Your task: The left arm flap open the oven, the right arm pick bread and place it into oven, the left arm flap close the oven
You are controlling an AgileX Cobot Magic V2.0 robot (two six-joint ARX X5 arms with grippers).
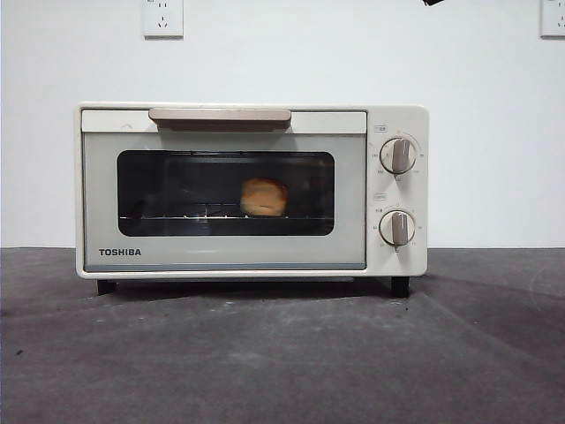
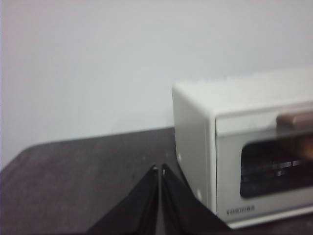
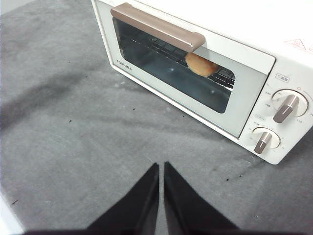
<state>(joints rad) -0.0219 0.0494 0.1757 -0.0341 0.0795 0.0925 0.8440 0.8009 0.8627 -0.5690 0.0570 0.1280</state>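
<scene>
The cream-white TOSHIBA oven [image 1: 252,190] stands mid-table with its door shut and its beige bar handle [image 1: 220,116] at the top. The bread [image 1: 264,197] sits on the wire rack inside, seen through the dark glass. It also shows in the right wrist view [image 3: 201,64]. My left gripper [image 2: 159,169] is shut and empty, off the oven's [image 2: 244,156] left side. My right gripper [image 3: 161,166] is shut and empty, above the mat in front of the oven [image 3: 205,68]. In the front view only a black tip [image 1: 432,3] shows at the top edge.
A dark grey mat [image 1: 282,353] covers the table in front of the oven. Two round knobs [image 1: 398,155] sit on the oven's right panel. A white wall with outlets [image 1: 162,18] stands behind.
</scene>
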